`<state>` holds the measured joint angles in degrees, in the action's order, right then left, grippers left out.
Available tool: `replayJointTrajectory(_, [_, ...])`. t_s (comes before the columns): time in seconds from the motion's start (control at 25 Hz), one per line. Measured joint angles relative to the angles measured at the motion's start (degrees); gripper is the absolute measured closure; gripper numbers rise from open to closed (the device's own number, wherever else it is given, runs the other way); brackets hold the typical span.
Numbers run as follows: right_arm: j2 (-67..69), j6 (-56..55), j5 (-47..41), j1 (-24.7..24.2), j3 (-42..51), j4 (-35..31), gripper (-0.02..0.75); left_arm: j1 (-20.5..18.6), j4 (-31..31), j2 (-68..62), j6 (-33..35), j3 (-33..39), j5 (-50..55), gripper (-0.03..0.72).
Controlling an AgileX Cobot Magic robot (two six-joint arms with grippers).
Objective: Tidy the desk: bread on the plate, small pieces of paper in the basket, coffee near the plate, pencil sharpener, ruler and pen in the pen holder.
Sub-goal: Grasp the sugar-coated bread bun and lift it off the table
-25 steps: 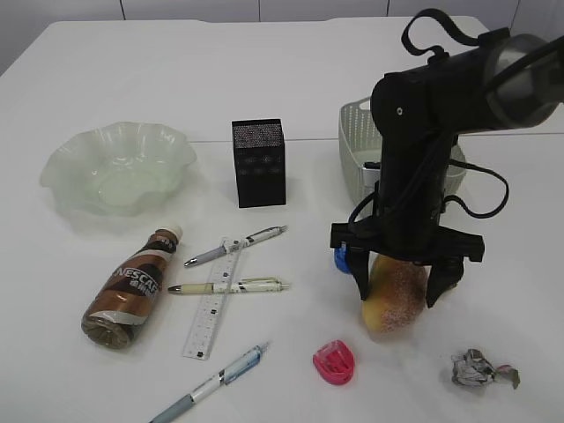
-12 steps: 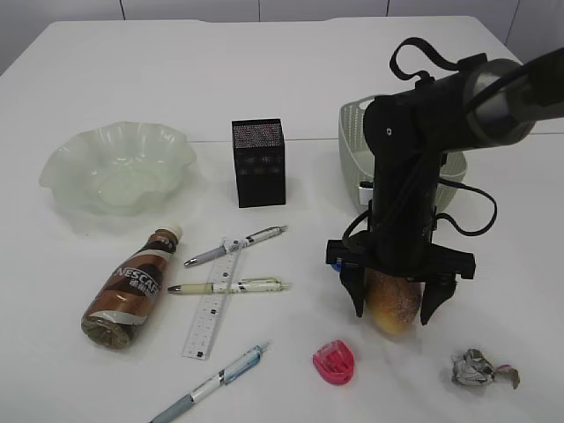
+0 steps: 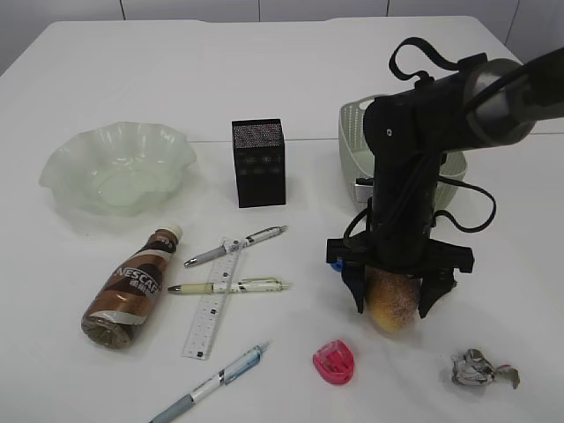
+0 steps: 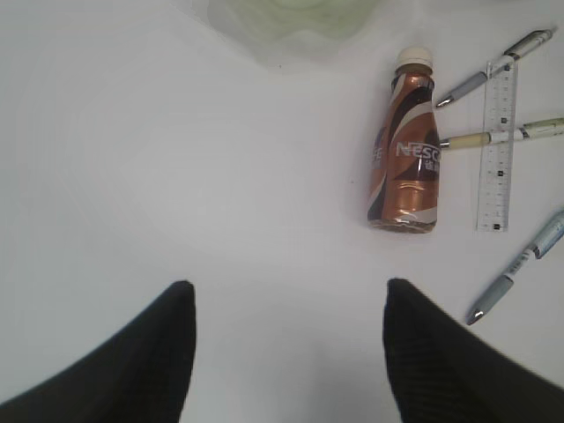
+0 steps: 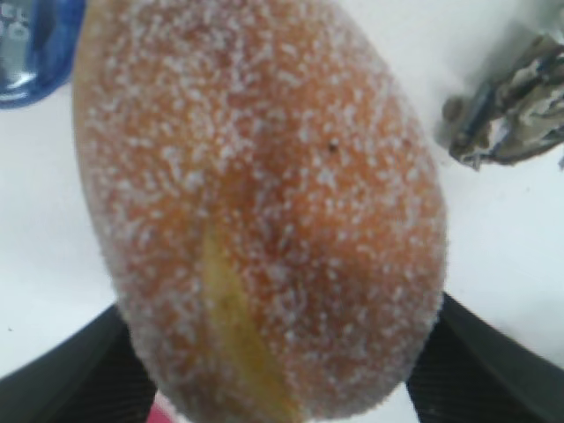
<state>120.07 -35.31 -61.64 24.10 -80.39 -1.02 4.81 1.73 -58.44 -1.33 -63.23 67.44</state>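
A sugar-dusted bread (image 3: 392, 300) (image 5: 264, 203) lies on the white table. My right gripper (image 3: 394, 310) (image 5: 280, 308) stands straight over it, open, one black finger on each side and close against it. The pale green plate (image 3: 119, 167) sits far left, with the coffee bottle (image 3: 128, 291) (image 4: 407, 150) lying in front of it. A ruler (image 3: 211, 300) and pens (image 3: 231, 286) lie beside the bottle. A pink pencil sharpener (image 3: 335, 361) is left of the bread, crumpled paper (image 3: 480, 368) (image 5: 511, 106) to its right. My left gripper (image 4: 288, 286) hangs open over bare table, outside the exterior view.
The black pen holder (image 3: 258, 163) stands at the middle back and the pale basket (image 3: 357, 141) behind my right arm. A small blue object (image 3: 339, 258) (image 5: 31, 48) lies at the bread's far left. Another pen (image 3: 211, 383) lies near the front edge.
My right gripper has come down around the bread, and its fingers have drawn in slightly toward the bread's sides. The bread and the other objects have not moved.
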Motion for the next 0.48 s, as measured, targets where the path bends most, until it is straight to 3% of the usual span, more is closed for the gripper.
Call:
replayJointTrajectory(0.12, [0.0, 0.72, 0.14, 0.0, 0.0, 0.23, 0.21, 0.0, 0.0, 0.0, 0.0, 0.0, 0.09, 0.195])
replayJointTrajectory(0.4, [0.0, 1.46, 0.14, 0.0, -0.11, 0.22, 0.444, 0.0, 0.0, 0.0, 0.0, 0.0, 0.31, 0.195])
replayJointTrajectory(0.48, [0.0, 1.46, 0.14, 0.0, -0.14, 0.12, 0.477, 0.0, 0.0, 0.0, 0.0, 0.0, 0.31, 0.195])
